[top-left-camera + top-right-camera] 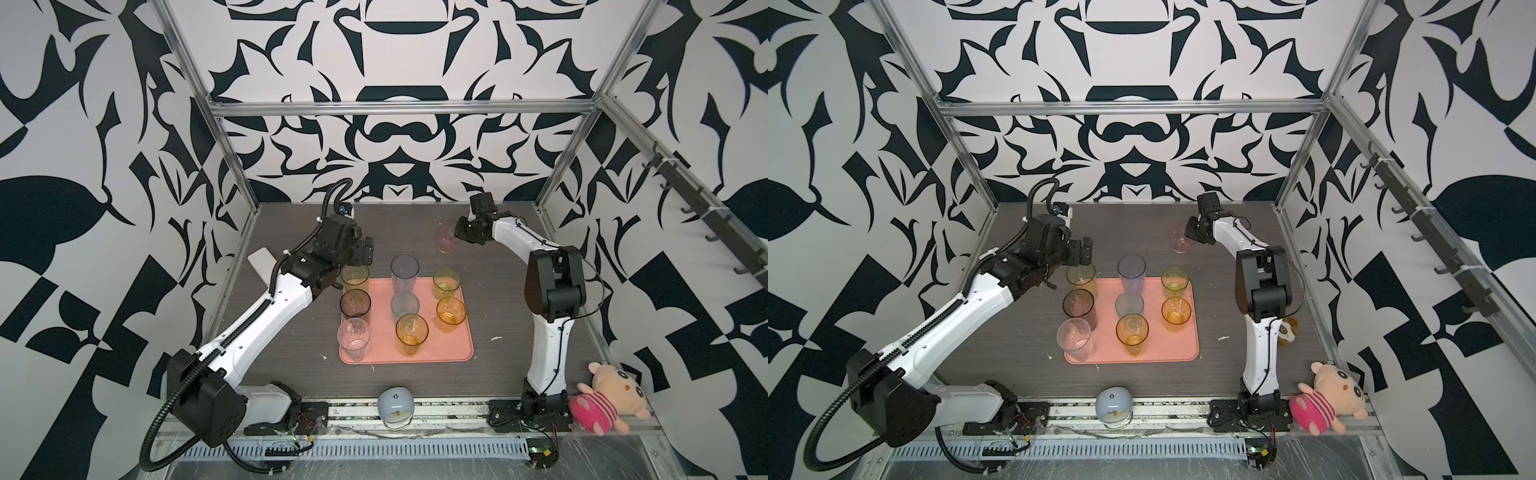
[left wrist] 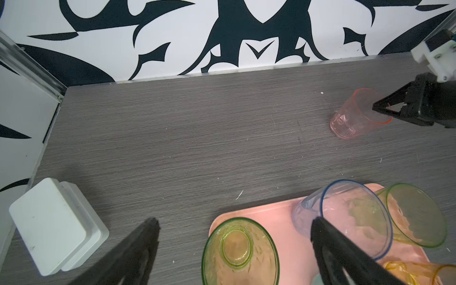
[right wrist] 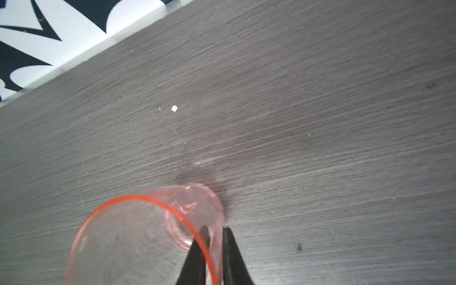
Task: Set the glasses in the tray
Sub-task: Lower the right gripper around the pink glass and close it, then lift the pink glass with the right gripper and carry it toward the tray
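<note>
Upper centre of both top views, beyond the tray: pink glass on grey table, its wall pinched between the narrowed right gripper fingers; eight other glasses stand in the tray; left gripper gapes wide over its upper-left corner.

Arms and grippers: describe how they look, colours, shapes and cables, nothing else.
Both arms have white shell links and black joint housings. The left arm carries a thick black corrugated conduit along its length; the right arm has thin black cables. The left gripper and right gripper are black, with long fingers tapering to points.
</note>
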